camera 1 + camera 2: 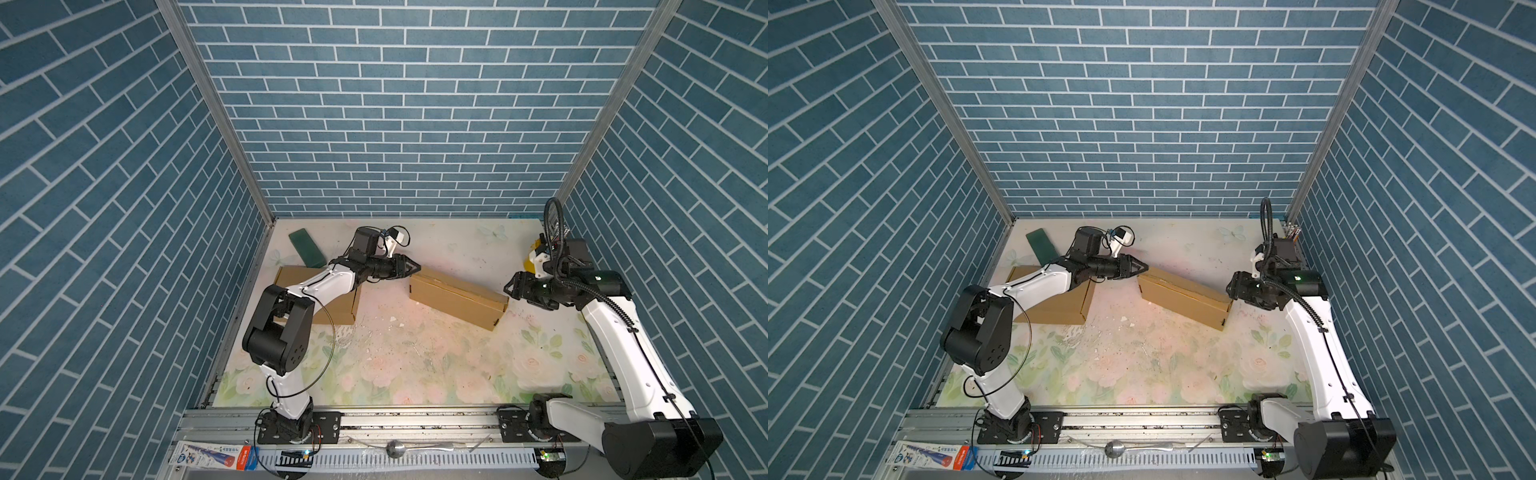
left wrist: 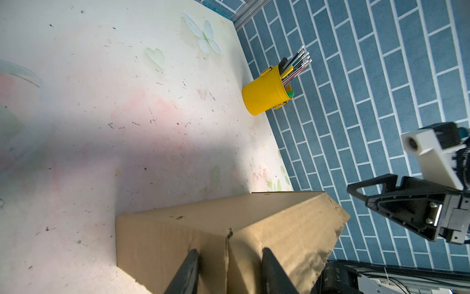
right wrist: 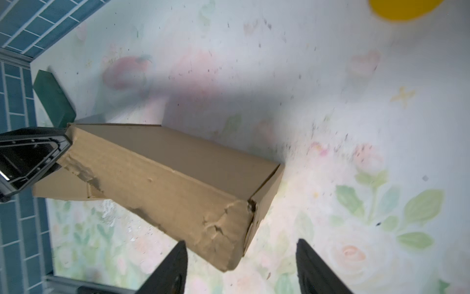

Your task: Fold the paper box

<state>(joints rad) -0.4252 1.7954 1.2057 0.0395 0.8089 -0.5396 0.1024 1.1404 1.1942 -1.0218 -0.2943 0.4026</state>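
Observation:
The paper box [image 1: 457, 297] is a long brown cardboard box, folded shut and lying slantwise mid-table; it also shows in a top view [image 1: 1183, 297]. My left gripper [image 1: 417, 268] is at its far left end. In the left wrist view the two fingers [image 2: 189, 267] rest spread against the end face of the box [image 2: 254, 216], with a flap seam between them and nothing pinched. My right gripper [image 1: 508, 286] stands open at the box's right end. In the right wrist view the dented corner of the box [image 3: 165, 173] pokes between the wide fingers [image 3: 178, 262] without touching them.
A second flat cardboard piece [image 1: 332, 309] lies under the left arm. A dark green block [image 1: 307, 248] sits at the back left. A yellow cup [image 2: 264, 96] of pencils stands in the back right corner beside the right wrist. Blue brick walls close in three sides.

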